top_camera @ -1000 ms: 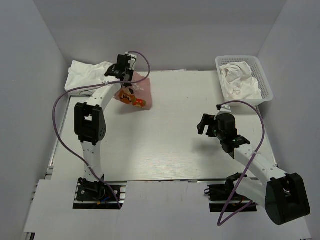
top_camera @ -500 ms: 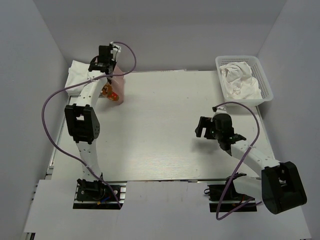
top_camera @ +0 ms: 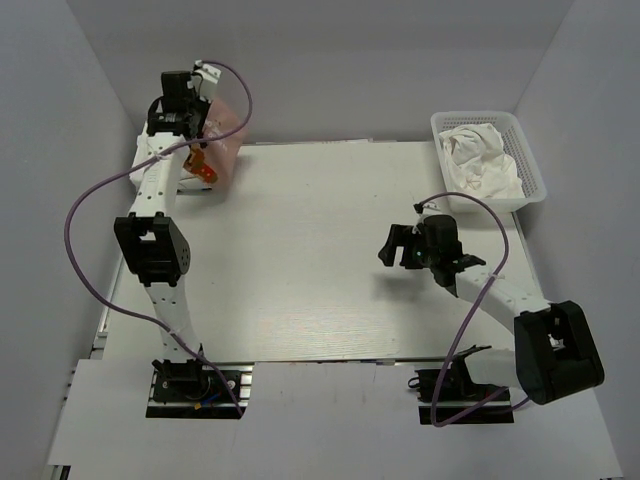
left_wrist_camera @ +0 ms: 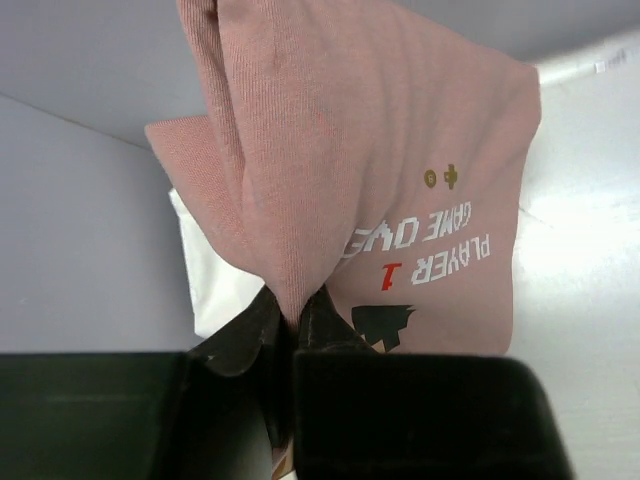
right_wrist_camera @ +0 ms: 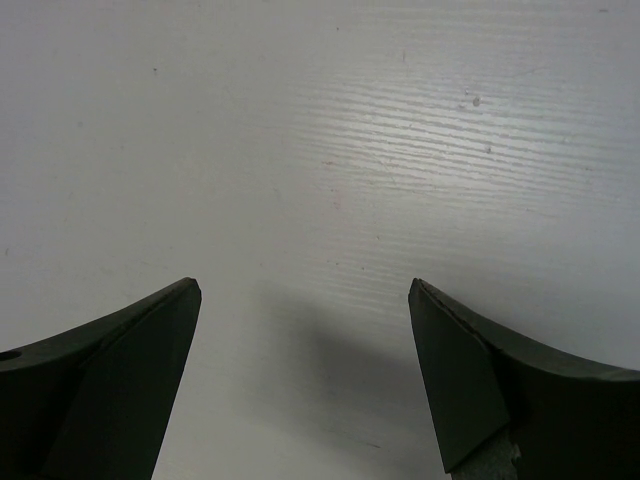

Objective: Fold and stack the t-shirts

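Left claw (top_camera: 186,100) is clenched on the dusty-pink t-shirt (top_camera: 224,140), up at the far-left corner of the table (top_camera: 320,260). In my left wrist view the fingers (left_wrist_camera: 240,335) pinch a gathered fold of the pink cloth (left_wrist_camera: 370,150), which hangs from the grip in loose pleats. The print faces the camera upside down: white lettering "PLAYER 1 GAME OVER", the numeral in red, and a dark pixel shape just beside the fingers. From above, the red-brown part of the print shows below my wrist.

A white t-shirt (left_wrist_camera: 212,285) lies behind the pink one, against the left wall. I cannot tell whether the two touch.

Right claw (top_camera: 392,245) is released, with its fingers (right_wrist_camera: 120,350) spread wide and nothing between them. It hangs over bare tabletop (right_wrist_camera: 350,120) at the mid-right and throws a shadow on the surface.

The white basket (top_camera: 535,175) sits in the far-right corner — it holds crumpled white t-shirts (top_camera: 480,160), well apart from both claws.
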`<state>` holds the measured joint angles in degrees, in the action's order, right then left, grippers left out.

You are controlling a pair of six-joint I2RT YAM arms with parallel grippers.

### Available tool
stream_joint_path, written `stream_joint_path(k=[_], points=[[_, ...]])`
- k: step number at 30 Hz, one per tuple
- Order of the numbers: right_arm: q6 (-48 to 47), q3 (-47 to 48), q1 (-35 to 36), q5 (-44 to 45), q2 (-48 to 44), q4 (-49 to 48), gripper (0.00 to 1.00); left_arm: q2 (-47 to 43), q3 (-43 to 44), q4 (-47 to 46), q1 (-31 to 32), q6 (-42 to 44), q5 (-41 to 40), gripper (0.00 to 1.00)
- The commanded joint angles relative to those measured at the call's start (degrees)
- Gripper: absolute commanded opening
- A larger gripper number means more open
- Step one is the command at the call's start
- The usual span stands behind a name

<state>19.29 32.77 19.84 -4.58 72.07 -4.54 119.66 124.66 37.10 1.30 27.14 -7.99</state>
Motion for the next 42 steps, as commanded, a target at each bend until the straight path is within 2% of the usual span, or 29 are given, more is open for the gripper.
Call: stream_joint_path(k=[1, 13, 21, 26, 31, 42], points=[[0.0, 3.6, -0.1, -1.3, 1.7, -1.9, 0.9, -1.7, 5.5, -4.5, -3.9, -5.1, 2.8, 0.0], [0.5, 9.4, -0.1, -2.8, 8.0, 1.0, 0.9, 5.4, 2.4, -9.1, -12.6, -5.6, 14.7, 0.01], [1.4, 11.8, -0.1, -3.2, 10.1, 1.4, 0.9, 12.2, 5.6, -14.5, -15.3, -6.2, 14.0, 0.07], [1.7, 13.4, -0.1, -5.2, 11.9, 1.4, 0.9, 11.3, 7.8, -13.5, -15.1, -7.4, 16.7, 0.07], [2.0, 12.7, 0.1, -5.6, 11.9, 1.2, 0.9, 6.7, 8.5, -11.5, -14.6, -9.5, 26.0, 0.07], [1.8, 9.8, 0.0, -4.0, 8.7, 1.7, 0.9, 1.2, 11.0, -9.1, -13.5, -18.2, 38.1, 0.08]])
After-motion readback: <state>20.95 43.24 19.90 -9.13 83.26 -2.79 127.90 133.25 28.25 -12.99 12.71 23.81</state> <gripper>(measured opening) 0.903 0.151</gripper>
